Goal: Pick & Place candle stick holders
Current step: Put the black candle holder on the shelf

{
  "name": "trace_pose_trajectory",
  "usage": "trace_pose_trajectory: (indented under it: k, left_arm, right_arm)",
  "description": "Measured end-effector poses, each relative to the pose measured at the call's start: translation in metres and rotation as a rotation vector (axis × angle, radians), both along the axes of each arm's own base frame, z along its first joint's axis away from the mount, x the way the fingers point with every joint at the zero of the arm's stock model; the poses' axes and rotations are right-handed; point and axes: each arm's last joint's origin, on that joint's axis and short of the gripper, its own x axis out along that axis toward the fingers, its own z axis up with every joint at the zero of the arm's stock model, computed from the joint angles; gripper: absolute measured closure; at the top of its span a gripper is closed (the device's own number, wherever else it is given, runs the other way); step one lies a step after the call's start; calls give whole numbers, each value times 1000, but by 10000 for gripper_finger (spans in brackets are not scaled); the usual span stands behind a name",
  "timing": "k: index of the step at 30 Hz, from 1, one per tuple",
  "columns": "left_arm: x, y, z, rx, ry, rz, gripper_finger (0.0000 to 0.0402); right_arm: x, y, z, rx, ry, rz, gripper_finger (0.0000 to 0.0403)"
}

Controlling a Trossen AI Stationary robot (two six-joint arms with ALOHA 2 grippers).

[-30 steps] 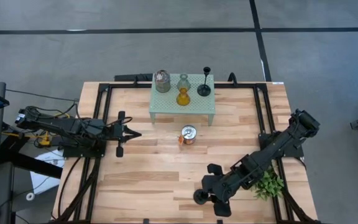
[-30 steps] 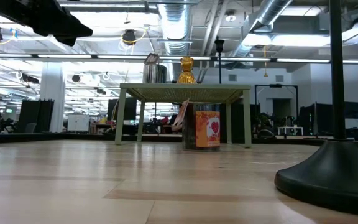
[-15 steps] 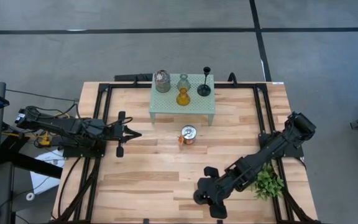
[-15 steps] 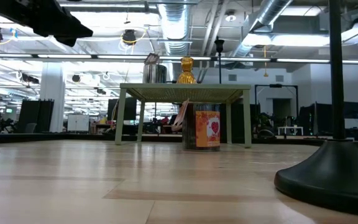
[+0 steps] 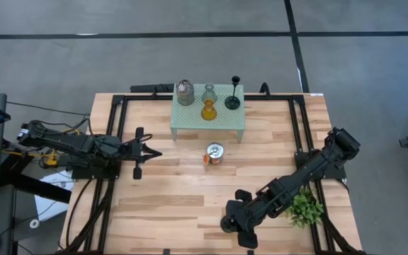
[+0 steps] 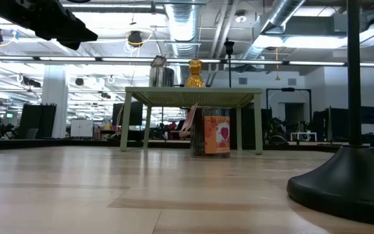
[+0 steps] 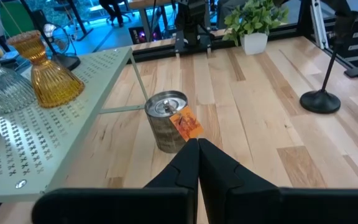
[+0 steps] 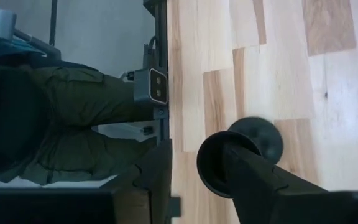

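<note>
I had four holders on the mesh stand (image 5: 208,120), the tin (image 5: 214,154) beside it, and my right gripper (image 5: 234,218), fingers spread, seemingly around the slim-stemmed stick (image 5: 227,224) near the tabletop's front edge, ungrasped.

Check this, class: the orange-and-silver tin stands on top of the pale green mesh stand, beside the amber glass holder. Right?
Not quite. The high view shows the orange-and-silver tin on the wooden table in front of the pale green mesh stand, not on it. The amber glass holder is on the stand.

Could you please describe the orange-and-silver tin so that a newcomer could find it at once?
Find the pale green mesh stand at the table's far edge. The tin stands alone on the bare wood just in front of it, the only holder there with a shiny metal lid and an orange label.
</note>
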Motion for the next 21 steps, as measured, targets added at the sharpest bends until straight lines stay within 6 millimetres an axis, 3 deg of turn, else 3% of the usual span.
trace_pose_trajectory:
  k: [21]
  left_arm:
    - [3, 0, -2, 9, 23, 23, 394]
  right_arm:
    - [-1, -4, -2, 75, 103, -166, 257]
